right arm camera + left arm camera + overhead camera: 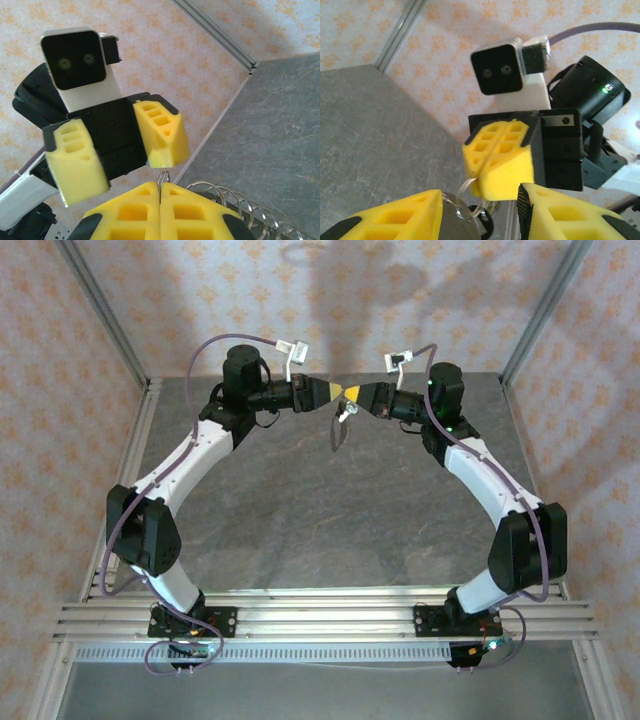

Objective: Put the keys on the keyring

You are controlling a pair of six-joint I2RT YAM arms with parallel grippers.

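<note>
Two robot arms are reaching toward each other and meeting tip to tip above the far middle of the grey counter (300, 520). The right claw (160, 200) is pressing its yellow pads fully together and pinching a thin wire loop of the keyring (163, 176), which is poking out of the seam between the pads. Seen from above, the rest of the ring is dangling below the two tips, clear of the counter.

The left claw (125, 170) is facing it head-on with its pads standing partly apart, gripping nothing. The pinched loop is sitting just beside the tip of one pad, roughly in line with the gap. From the left wrist, a small dark piece (485, 226) is hanging at the ring's lower end, cut off by the frame edge. It may be a key, but I cannot tell.

This looks like the mid-air lining-up step, with one claw steadying the ring while the other is preparing to work on it. Threading seems not yet done. The next move probably calls for the left claw to ease forward and close gently on the exposed wire or the key, since thin springy wire could slip from the pinch.
</note>
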